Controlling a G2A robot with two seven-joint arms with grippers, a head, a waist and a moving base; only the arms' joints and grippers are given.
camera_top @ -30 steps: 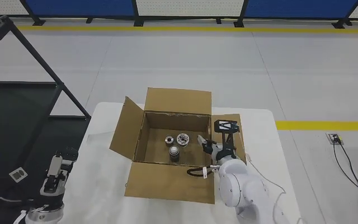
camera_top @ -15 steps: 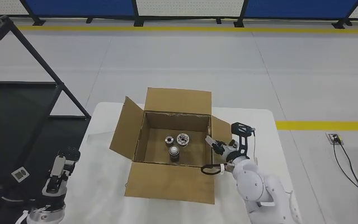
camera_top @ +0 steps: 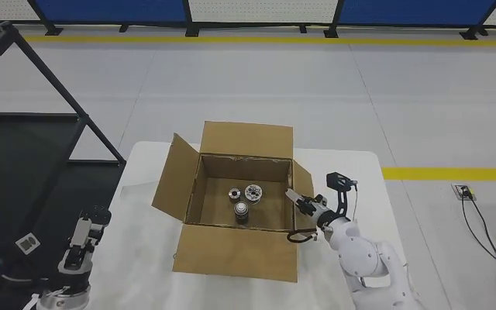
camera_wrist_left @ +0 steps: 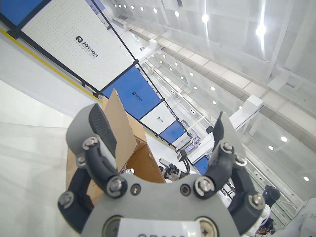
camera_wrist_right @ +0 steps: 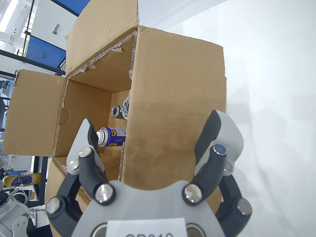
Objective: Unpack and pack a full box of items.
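Observation:
An open cardboard box (camera_top: 232,252) stands in the middle of the white table (camera_top: 356,167). Inside it are a blue and yellow spray can (camera_wrist_right: 112,136), a toothed metal part (camera_top: 253,191) and a small metal cylinder (camera_top: 234,194). My right gripper (camera_top: 304,204) is at the box's right side, open. In the right wrist view the gripper (camera_wrist_right: 150,134) faces the right flap (camera_wrist_right: 177,94), which stands between the lines of its fingers without being pinched. My left gripper (camera_top: 93,221) hangs off the table's left edge, open and empty, pointing upward (camera_wrist_left: 160,124).
A black metal frame (camera_top: 77,124) and a dark floor mat stand left of the table. A black cable loop (camera_top: 298,235) hangs by the right arm near the box's front right corner. White tabletop lies right of the box.
My right arm has drawn back to the right, from the box's inner right edge to outside the right flap. The flap now stands steeper. The left arm has barely shifted.

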